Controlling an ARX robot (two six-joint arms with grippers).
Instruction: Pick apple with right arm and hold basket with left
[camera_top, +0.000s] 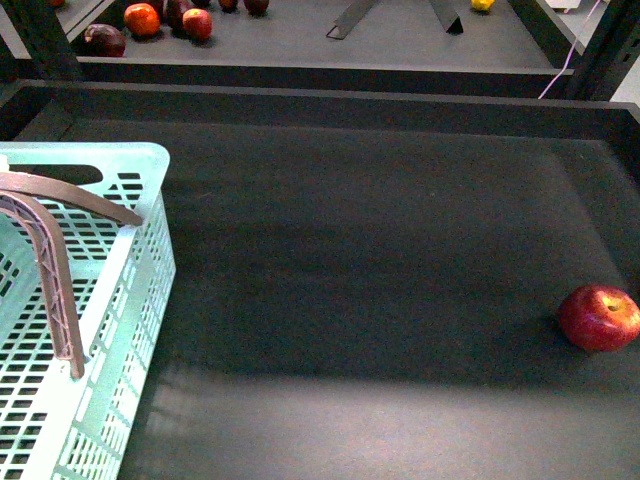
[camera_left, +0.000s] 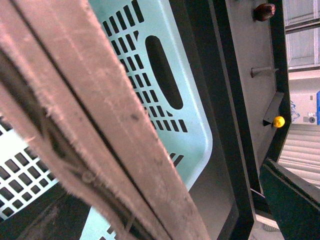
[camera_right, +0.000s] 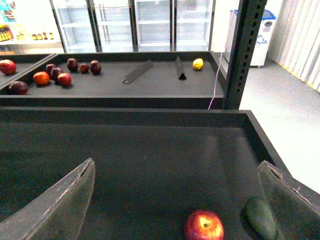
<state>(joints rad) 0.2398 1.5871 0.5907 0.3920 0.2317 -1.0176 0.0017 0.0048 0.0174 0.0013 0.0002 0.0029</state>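
- Front: basket (camera_top: 150, 160) at 8 o'clock, long axis running near to far, brown handles (camera_top: 50, 260) raised. Apple (camera_top: 599, 318) at 4 o'clock, well apart from it, stem dimple up.
- Left wrist: basket wall close, brown bar (camera_left: 100, 130) across it, handle or finger unclear. Can't tell the left gripper's spread.
- Right wrist: right gripper (camera_right: 176, 164) wide, empty. Apple between the fingers (camera_right: 70, 200), untouched. Dark green thing (camera_right: 260, 218) just beside it.

I see a glossy red apple (camera_top: 599, 318), upright on the dark surface (camera_top: 380, 250) at far right, well apart from the pale aqua slotted basket (camera_top: 140, 280) at left, brownish handles (camera_top: 50, 270) arching above it
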